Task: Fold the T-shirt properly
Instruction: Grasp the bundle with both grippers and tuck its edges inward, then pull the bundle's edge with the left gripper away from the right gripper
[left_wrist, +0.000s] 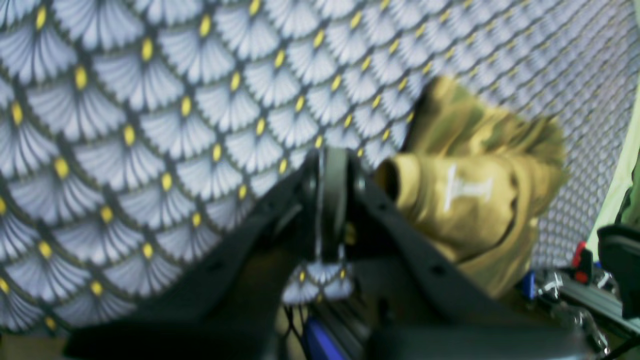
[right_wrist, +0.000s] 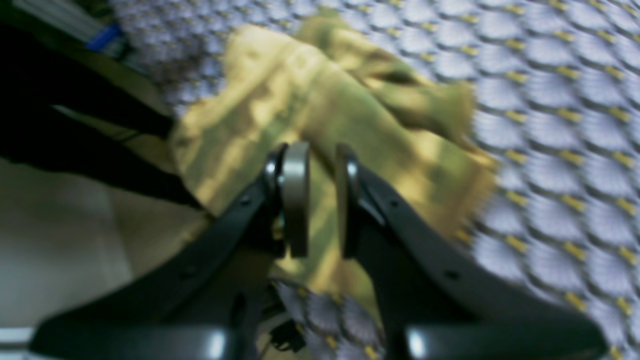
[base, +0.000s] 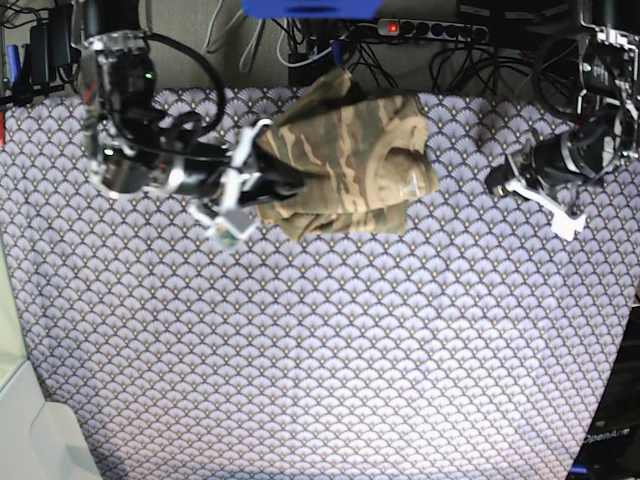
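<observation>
**A:** Cloth first: what is lying there?

**B:** Soft short-sleeved camouflage T-shirt (base: 345, 165) in olive, brown and tan streaks, bunched into a rumpled heap near the far edge of the table, with folds and a rolled sleeve end showing in the left wrist view (left_wrist: 465, 190). A pale mark sits on the tan inner fabric by the collar.

**A:** And under it?

**B:** A purple table cloth (base: 330, 350) printed with fan-shaped scallops, each with a small yellow dot, spread smooth over the whole table. Beyond the far edge run tangled black cables (base: 450, 45) and a power strip with a red switch (base: 425, 28).

**A:** The grippers?

**B:** The right gripper (right_wrist: 320, 200), black arms with flat grey pads, stands over the shirt's left part with its jaws a narrow gap apart; the camouflage cloth shows between them, but the blur hides whether they pinch it. The left gripper (left_wrist: 332, 200) has its jaws pressed together on nothing, above bare table cloth, just beside the shirt in its own view and well apart from it in the base view.
</observation>
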